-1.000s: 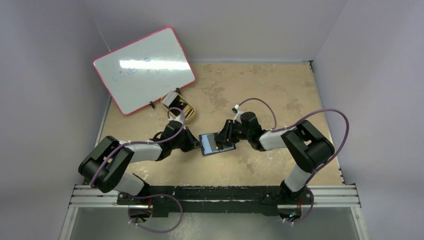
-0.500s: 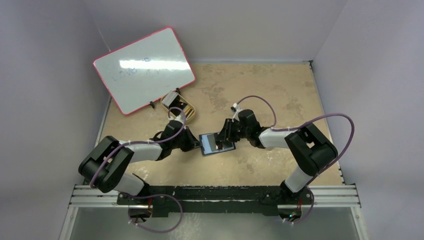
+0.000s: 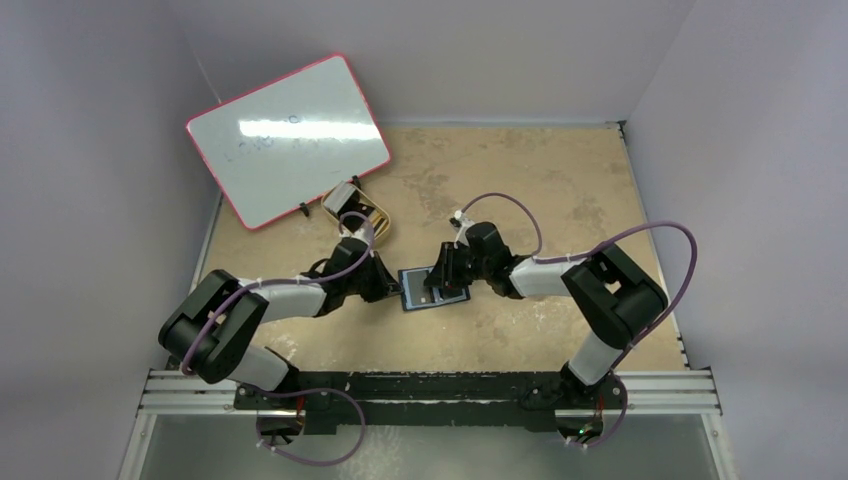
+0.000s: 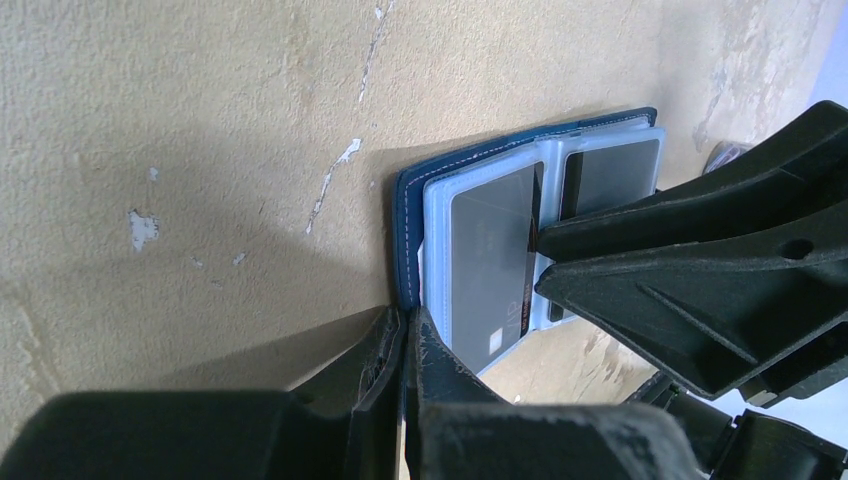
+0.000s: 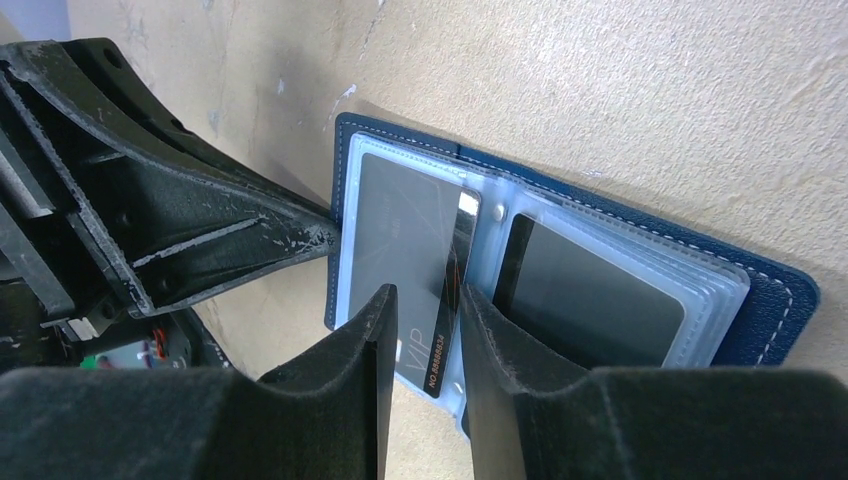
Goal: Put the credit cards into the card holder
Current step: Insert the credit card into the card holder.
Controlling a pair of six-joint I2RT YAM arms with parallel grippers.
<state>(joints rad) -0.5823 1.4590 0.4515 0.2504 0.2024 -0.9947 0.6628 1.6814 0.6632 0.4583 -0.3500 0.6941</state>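
Note:
The navy card holder [image 3: 452,297] lies open on the tan table, its clear pockets facing up. One grey credit card [image 5: 400,220] sits partly in the left pocket, its dark striped edge sticking out. A second dark card [image 5: 590,290] is in the right pocket. In the left wrist view the cards [image 4: 490,260] show beside the holder's navy edge [image 4: 405,240]. My left gripper [image 4: 408,315] is shut on that left edge. My right gripper [image 5: 425,290] hovers over the left card, its jaws apart astride the striped edge.
A pink-framed whiteboard [image 3: 288,138] leans at the back left, with a gold tin [image 3: 357,212] just in front of it. Both grippers crowd the holder from either side; the right gripper's body [image 4: 700,270] fills the left wrist view's right half.
The right gripper has shifted only slightly over the card holder, and its jaws have narrowed. The left gripper and the holder have stayed put.

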